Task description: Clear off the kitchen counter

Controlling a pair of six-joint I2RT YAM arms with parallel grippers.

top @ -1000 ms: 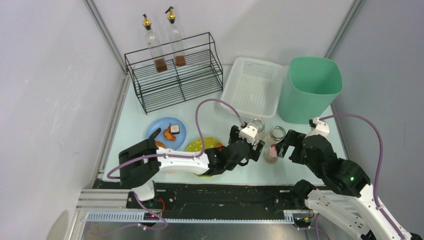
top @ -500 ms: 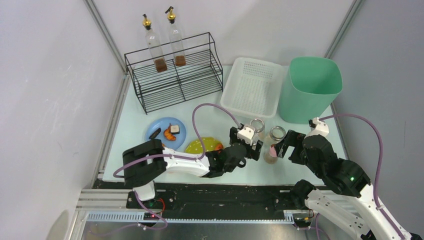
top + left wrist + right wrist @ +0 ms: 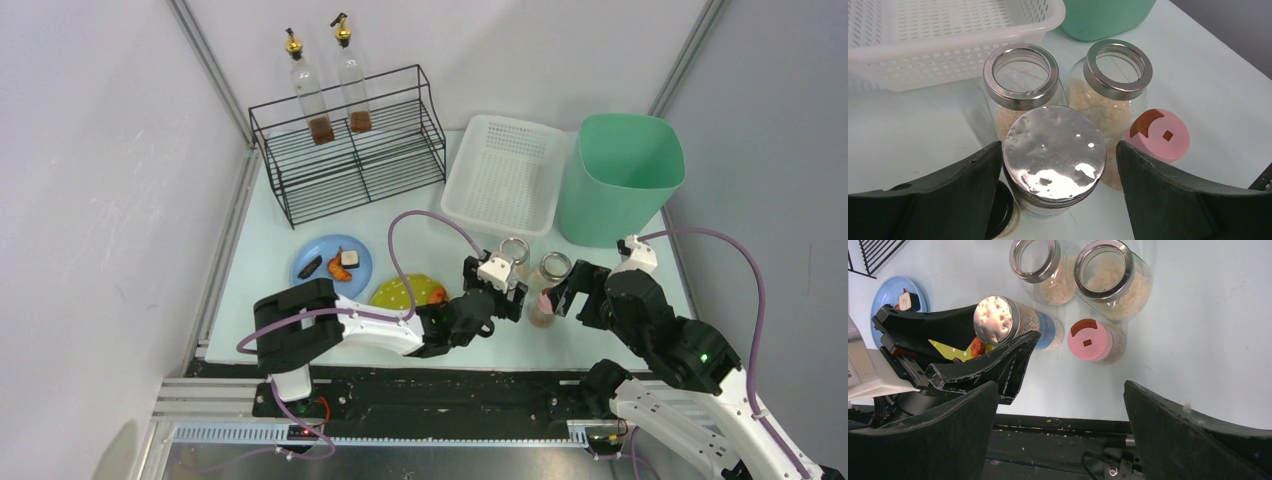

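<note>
Top view, tabletop: you have the pale mint tabletop [image 3: 260,250] running from the black rail [image 3: 450,388] at the arm bases to the back wall.
Top view, back row: a wire rack [image 3: 350,150] with two oil bottles [image 3: 305,95] standing in it, a white basket [image 3: 505,170] beside it, and a green bin [image 3: 620,175] at the right.
Top view, plates: a blue plate [image 3: 330,272] with food scraps sits near a yellow plate [image 3: 400,292], which is partly hidden under your left arm.
Top view, claws: your left claw [image 3: 499,298] reaches across to the jars at front right. Your right claw [image 3: 560,296] sits just beside a pink-lidded pot [image 3: 545,300].
Left wrist view, claw: its fingers stand wide on either side of a silver-lidded jar [image 3: 1054,165]. One is at the lid's edge, the other a sliver apart, so nothing is clamped.
Left wrist view, beyond: two open glass jars [image 3: 1021,75] stand side by side, part-filled with pale grains. The pink-lidded pot is at their right and the white basket is behind.
Right wrist view, claw: your right claw is spread wide over the tabletop, holding nothing, with the pink-lidded pot ahead of it.
Right wrist view, left claw: it straddles the silver-lidded jar.
</note>
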